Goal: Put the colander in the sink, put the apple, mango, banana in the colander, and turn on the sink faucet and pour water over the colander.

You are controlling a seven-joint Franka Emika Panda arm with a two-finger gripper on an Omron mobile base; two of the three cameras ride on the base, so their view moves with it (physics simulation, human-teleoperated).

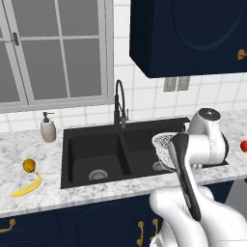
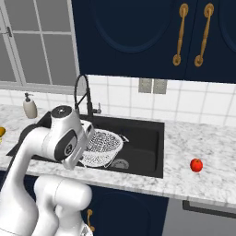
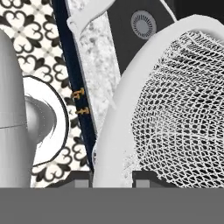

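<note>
The white perforated colander point(image 2: 103, 147) hangs tilted over the right basin of the black sink point(image 1: 91, 144), and my gripper point(image 3: 113, 177) is shut on its rim. In the left base view my arm hides most of the colander point(image 1: 164, 141). The red apple point(image 2: 196, 165) lies on the counter right of the sink, at the right edge of the left base view point(image 1: 244, 145). On the counter left of the sink lie the orange-yellow mango point(image 1: 29, 165) and the banana point(image 1: 26, 187). The black gooseneck faucet point(image 1: 119, 103) stands behind the sink's divider.
A white soap pump bottle point(image 1: 48, 128) stands at the sink's back left corner. Dark blue wall cabinets point(image 2: 138, 37) hang above the counter. The hand view looks down past the colander at a basin drain point(image 3: 143, 24) and the patterned floor point(image 3: 26, 26).
</note>
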